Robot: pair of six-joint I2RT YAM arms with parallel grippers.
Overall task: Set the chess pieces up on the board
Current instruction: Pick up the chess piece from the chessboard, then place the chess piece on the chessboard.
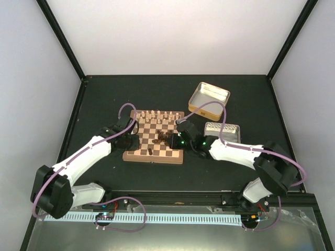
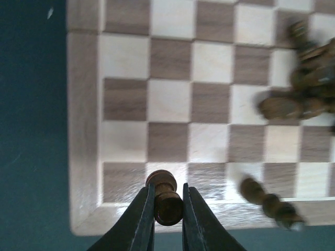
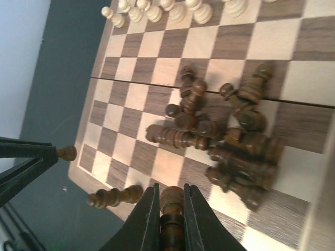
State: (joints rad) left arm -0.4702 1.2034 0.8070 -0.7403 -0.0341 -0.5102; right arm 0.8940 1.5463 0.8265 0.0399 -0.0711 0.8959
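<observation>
The board [image 1: 152, 151] lies mid-table, with a pile of dark chess pieces [image 1: 163, 138] lying on its right half. My left gripper [image 1: 132, 140] is at the board's left edge. In the left wrist view it [image 2: 168, 191] is shut on a dark chess piece [image 2: 166, 201] over the board's [image 2: 136, 104] near-left corner. My right gripper [image 1: 176, 141] is at the board's right side. In the right wrist view it [image 3: 171, 188] is shut on another dark piece [image 3: 171, 209] above the near squares, beside the pile [image 3: 230, 141].
Cream chessmen [image 1: 157, 116] stand along the board's far row. One dark piece [image 3: 112, 196] stands on the near row. Two open metal tins stand to the right of the board, one further back [image 1: 209, 98] and one nearer [image 1: 222, 132]. Black frame posts edge the table.
</observation>
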